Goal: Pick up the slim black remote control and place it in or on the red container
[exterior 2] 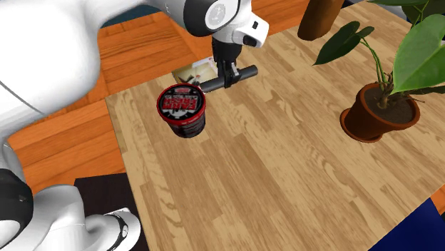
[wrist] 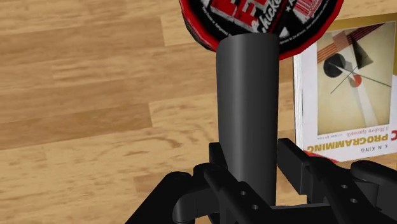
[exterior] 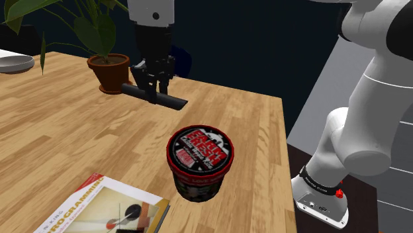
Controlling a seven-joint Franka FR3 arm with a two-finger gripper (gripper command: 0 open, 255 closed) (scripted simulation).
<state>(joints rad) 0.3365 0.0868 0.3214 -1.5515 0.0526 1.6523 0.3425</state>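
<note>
Shoulder view, left to right, call it. (K.)

Grey dish (exterior: 13, 63) at the far left edge of the wooden table (exterior: 59, 132). Book (exterior: 99, 208) in the foreground, potted plant (exterior: 108, 71) behind. Then the gripper (exterior: 154, 89), pinched onto the black remote (exterior: 175, 100). The remote is level and looks clear of the tabletop. Red container (exterior: 200, 159) sits nearer the camera, lid on. Stand (exterior: 321, 198) far right. (R.)

Second exterior view agree? (K.)

Yes. Red container (exterior 2: 182, 108) left of centre. Black remote (exterior 2: 246, 72) just beside its lid and, by the look of it, above. Gripper (exterior 2: 227, 77) clasps it about mid-length. Plant well apart, to the right. (R.)

Wrist view? (K.)

Fingers (wrist: 294, 162) stand one on each side of the black remote (wrist: 247, 114), pressed to its narrow flanks. Its far end overlaps the lid of the red container (wrist: 254, 13). (R.)

Handling? (K.)

Judgement only: light, rigid, with a smooth shell that is likely slippery. It is long for its width, so an off-centre hold would let it swing. Mid-length across the narrow sides is the right spot, and the hold sits about there. The lid is flat but narrower than the remote is long. Lay it centred, or it may tip off. (R.)
</note>
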